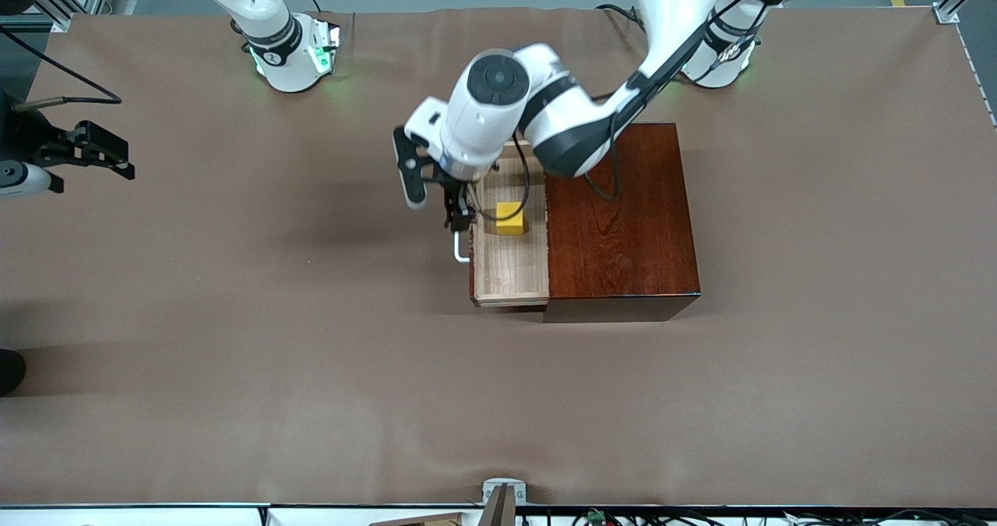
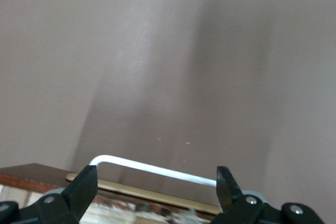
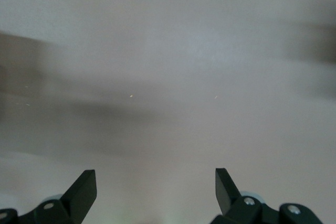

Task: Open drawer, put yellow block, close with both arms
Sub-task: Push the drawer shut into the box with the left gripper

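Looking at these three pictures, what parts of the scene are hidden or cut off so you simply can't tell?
- Front view: the left arm covers the drawer's end toward the bases and part of its handle.
- Front view: the right pincer sits at the picture's edge; its arm is cut off.
- Left wrist view: the left pincer is open near the handle; the yellow block is out of frame.
- Right wrist view: only blurred tabletop.

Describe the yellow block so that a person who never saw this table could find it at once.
Find the dark red wooden box on the brown table. Its pale drawer stands pulled open, and the yellow block lies inside it. It is the only bright yellow thing there.
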